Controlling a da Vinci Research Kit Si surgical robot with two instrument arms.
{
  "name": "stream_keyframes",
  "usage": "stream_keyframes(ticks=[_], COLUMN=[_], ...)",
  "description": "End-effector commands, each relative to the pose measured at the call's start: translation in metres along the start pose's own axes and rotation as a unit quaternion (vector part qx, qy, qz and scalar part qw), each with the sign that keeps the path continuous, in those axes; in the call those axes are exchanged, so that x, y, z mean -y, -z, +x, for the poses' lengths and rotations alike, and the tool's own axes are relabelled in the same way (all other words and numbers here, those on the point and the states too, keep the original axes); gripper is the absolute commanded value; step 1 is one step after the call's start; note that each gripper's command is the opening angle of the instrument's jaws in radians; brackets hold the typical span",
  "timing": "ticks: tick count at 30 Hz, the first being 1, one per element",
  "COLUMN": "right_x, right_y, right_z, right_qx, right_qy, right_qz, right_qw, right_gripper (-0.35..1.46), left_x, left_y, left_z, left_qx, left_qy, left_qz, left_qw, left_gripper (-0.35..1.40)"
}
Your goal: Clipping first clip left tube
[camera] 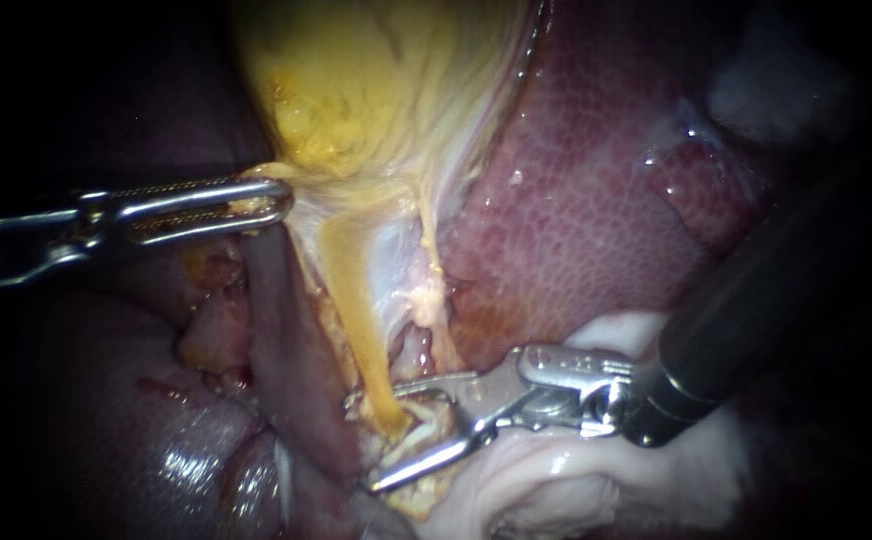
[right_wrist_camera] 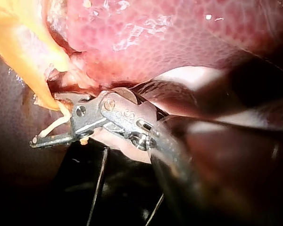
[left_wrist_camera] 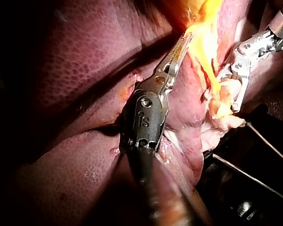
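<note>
I count two instruments, one gallbladder (camera: 356, 90), one yellow left tube (camera: 351, 300) and one paler strand (camera: 428, 250) just right of it. My left instrument (camera: 281, 200) lies nearly level, its long jaws closed on the gallbladder's lower edge. My right instrument (camera: 376, 440) slants in across the liver (camera: 576, 200), its jaws gaping wide astride the left tube's lower end.

the endoscope looks close onto the liver (camera: 576, 200); each wrist camera peers along its own shaft from behind. all share the yellow tube (camera: 356, 320) and right instrument (camera: 361, 443).
</note>
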Motion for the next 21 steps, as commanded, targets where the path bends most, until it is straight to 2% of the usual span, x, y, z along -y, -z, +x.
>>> stream_keyframes(ticks=[1, 7, 8, 9, 10, 11, 12, 16, 21], right_x=[-0.0001, -0.0006, -0.0007, -0.0009, -0.0010, -0.0011, -0.0013, -0.0020, -0.0018], right_y=[-0.0002, 0.0002, 0.0005, 0.0010, 0.0016, 0.0019, 0.0022, 0.0026, 0.0026], right_z=[-0.0001, -0.0002, -0.0003, -0.0004, -0.0006, -0.0007, -0.0009, -0.0013, -0.0012], right_qx=[0.000, -0.002, -0.003, -0.003, 0.014, 0.027, 0.034, 0.037, 0.037], right_qy=[0.001, 0.002, 0.002, 0.002, -0.006, -0.007, -0.007, -0.013, -0.013], right_qz=[-0.001, -0.011, -0.012, -0.009, 0.006, -0.002, -0.009, -0.012, -0.012], right_qw=[1.0000, 0.9999, 0.9999, 1.0000, 0.9999, 0.9996, 0.9993, 0.9992, 0.9992], right_gripper=[0.57, 0.52, 0.43, 0.24, 0.02, -0.26, -0.35, -0.35, -0.35], left_x=[0.0002, 0.0007, 0.0007, 0.0007, 0.0007, 0.0007, 0.0007, 0.0007, 0.0007], left_y=[-0.0001, -0.0002, -0.0002, -0.0002, -0.0001, -0.0001, 0.0000, 0.0000, 0.0000], left_z=[0.0000, -0.0002, -0.0002, -0.0002, -0.0002, -0.0002, -0.0001, -0.0001, 0.0000], left_qx=[0.000, 0.000, 0.000, 0.000, 0.000, 0.000, 0.000, 0.000, 0.000], left_qy=[0.000, 0.001, 0.001, 0.001, 0.001, 0.001, 0.000, 0.000, 0.000], left_qz=[-0.002, 0.000, 0.000, 0.000, 0.000, 0.000, 0.000, 0.000, 0.000], left_qw=[1.0000, 1.0000, 1.0000, 1.0000, 1.0000, 1.0000, 1.0000, 1.0000, 1.0000], left_gripper=[-0.35, -0.35, -0.35, -0.35, -0.35, -0.35, -0.35, -0.35, -0.35])
